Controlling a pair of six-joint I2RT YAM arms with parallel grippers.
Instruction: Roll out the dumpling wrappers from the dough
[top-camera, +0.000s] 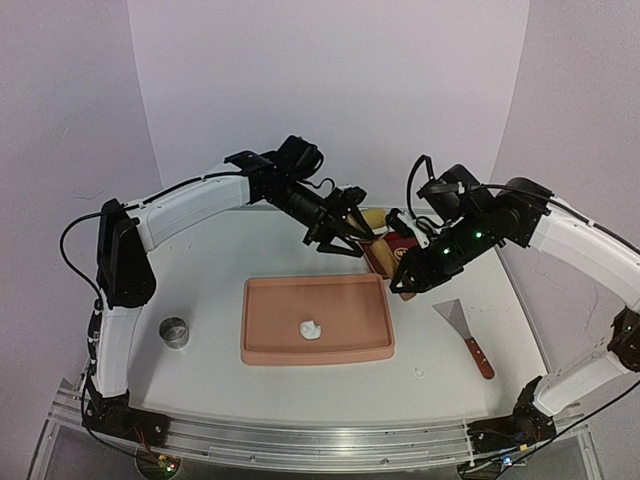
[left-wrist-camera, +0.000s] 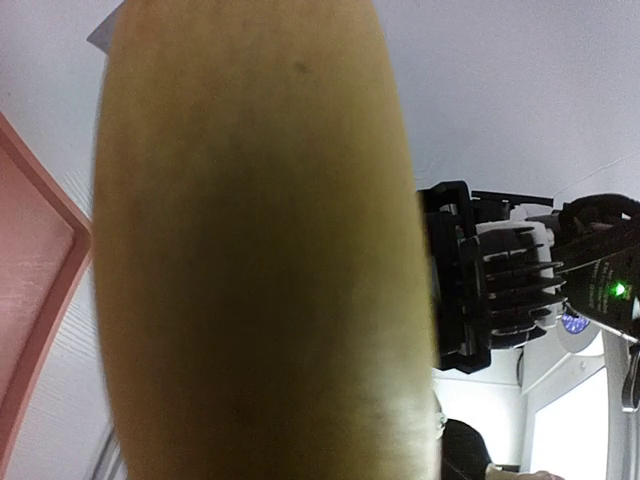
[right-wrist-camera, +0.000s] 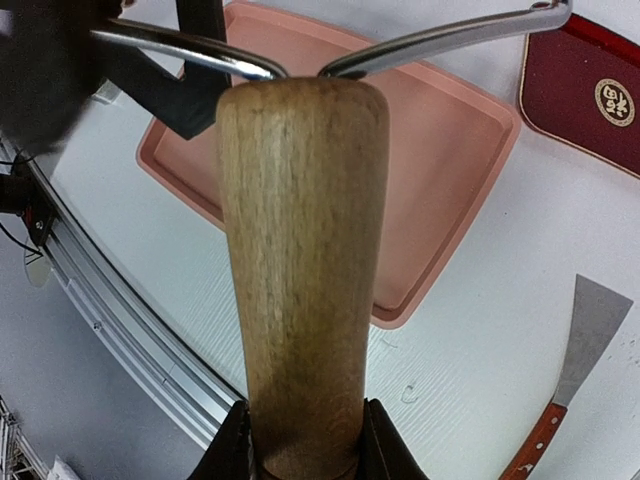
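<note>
While the right gripper (right-wrist-camera: 305, 448) pinches the near end of a wooden rolling pin (right-wrist-camera: 300, 250) between its two black fingers (right-wrist-camera: 236, 448), the pin hangs in the air, off the tabletop (top-camera: 210, 290). Two bent metal rods (right-wrist-camera: 440, 35) meet at the pin's far end. What they belong to is unclear.

The left gripper (top-camera: 345, 228) sits close against the other end of the pin. Its wrist camera is filled by blurred wood, so I cannot tell whether its fingers are spread or clamped on the pin.

Below and nearer the arm bases lies a shallow pink tray (top-camera: 262, 352). The dough (top-camera: 311, 328), a small white lump, rests near the tray's middle, well apart from both grippers. No flat round disc shows anywhere.

A dark red mat (right-wrist-camera: 585, 100) with a gold emblem lies past the tray's far right corner. A scraper (top-camera: 466, 336) lies to the tray's right, and a small metal ring (top-camera: 174, 332) stands to its left.

The step in hand looks like bringing the pin over to begin rolling. The next move likely calls for lowering the pin level onto the lump and pressing evenly along the tray floor.
</note>
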